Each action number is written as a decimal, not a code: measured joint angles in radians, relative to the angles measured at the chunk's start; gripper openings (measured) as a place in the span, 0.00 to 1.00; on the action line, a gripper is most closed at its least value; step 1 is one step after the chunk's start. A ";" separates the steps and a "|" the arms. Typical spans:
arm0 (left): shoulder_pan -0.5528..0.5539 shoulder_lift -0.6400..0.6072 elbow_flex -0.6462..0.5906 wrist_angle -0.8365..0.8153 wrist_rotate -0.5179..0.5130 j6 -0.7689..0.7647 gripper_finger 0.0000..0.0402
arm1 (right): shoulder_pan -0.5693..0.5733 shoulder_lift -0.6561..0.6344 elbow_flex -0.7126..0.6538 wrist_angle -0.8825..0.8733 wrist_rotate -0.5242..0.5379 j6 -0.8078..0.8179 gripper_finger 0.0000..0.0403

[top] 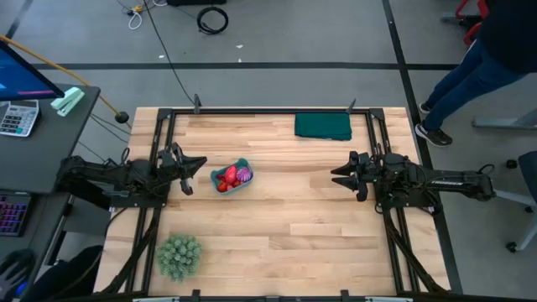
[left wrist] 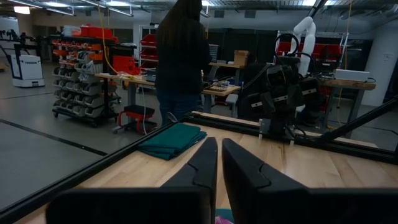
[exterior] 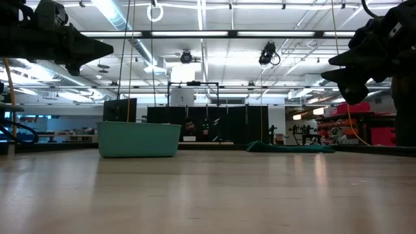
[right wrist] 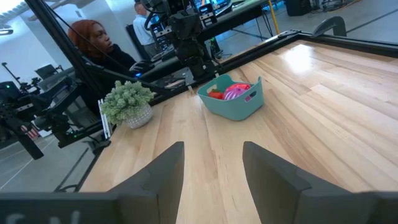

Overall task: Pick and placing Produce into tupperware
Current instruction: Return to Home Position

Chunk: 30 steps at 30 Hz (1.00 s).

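Observation:
The teal tupperware (top: 232,178) stands on the table left of centre, resting on its base (exterior: 138,151). Inside it lie red produce pieces (top: 225,179) and a magenta-purple piece (top: 244,174), which also show in the right wrist view as the produce (right wrist: 229,92). My left gripper (top: 200,164) hovers shut just left of the container, above the table, with its fingers (left wrist: 205,155) pointing level across it. My right gripper (top: 337,176) hovers open at the right side, facing the tupperware (right wrist: 233,102) from well away, with nothing between its fingers (right wrist: 168,162).
A folded dark green cloth (top: 323,126) lies flat at the far edge. A fuzzy green potted plant (top: 179,256) stands at the near left corner. Black frame rails (top: 159,168) border the table. A person (top: 470,67) stands beyond the far right corner. Bare wood lies between the tupperware and the right gripper.

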 joint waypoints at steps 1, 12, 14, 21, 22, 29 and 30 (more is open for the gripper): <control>0.000 0.000 0.000 0.000 0.000 0.000 0.07 | 0.000 0.000 0.000 0.000 0.000 0.000 0.43; 0.000 0.000 0.000 0.000 0.000 0.000 0.09 | 0.000 0.000 0.000 0.000 0.000 0.000 0.43; 0.000 0.000 0.000 0.000 0.000 0.000 0.09 | 0.000 0.000 0.000 0.000 0.000 0.000 0.43; 0.000 0.000 0.000 0.000 0.000 0.000 0.08 | 0.000 0.000 0.000 0.000 0.000 0.000 0.43; 0.000 0.000 0.000 0.000 0.000 0.000 0.08 | 0.000 0.000 0.000 0.000 0.000 0.000 0.43; 0.000 0.000 0.000 0.000 0.000 0.000 0.06 | 0.000 0.000 0.000 0.000 0.000 0.000 0.43; 0.000 0.000 0.000 0.000 0.000 0.000 0.06 | 0.000 0.000 0.000 0.000 0.000 0.000 0.43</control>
